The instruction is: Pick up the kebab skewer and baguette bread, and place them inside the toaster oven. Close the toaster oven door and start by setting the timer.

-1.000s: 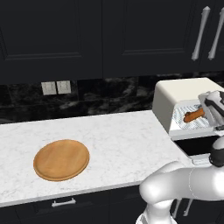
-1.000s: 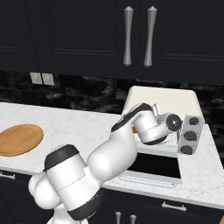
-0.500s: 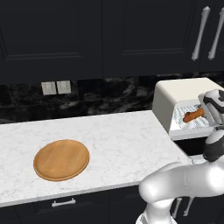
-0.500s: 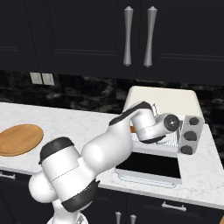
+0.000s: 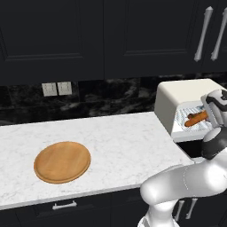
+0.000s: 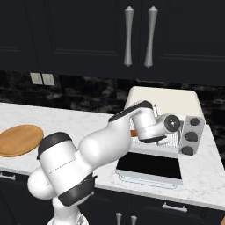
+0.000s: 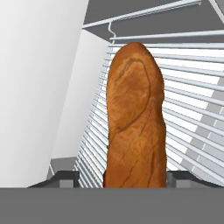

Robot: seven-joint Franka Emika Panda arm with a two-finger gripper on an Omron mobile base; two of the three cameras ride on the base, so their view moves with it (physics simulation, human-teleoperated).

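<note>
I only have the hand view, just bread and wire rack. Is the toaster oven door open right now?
Observer: Yes, the toaster oven door lies folded down flat in front of the toaster oven.
Operator: Where's the baguette overall?
Observer: The baguette bread pokes into the oven cavity above the rack, seen from the left base view.
Operator: Anything left on the board?
Observer: The round wooden board sits bare, far left on the counter.
</note>
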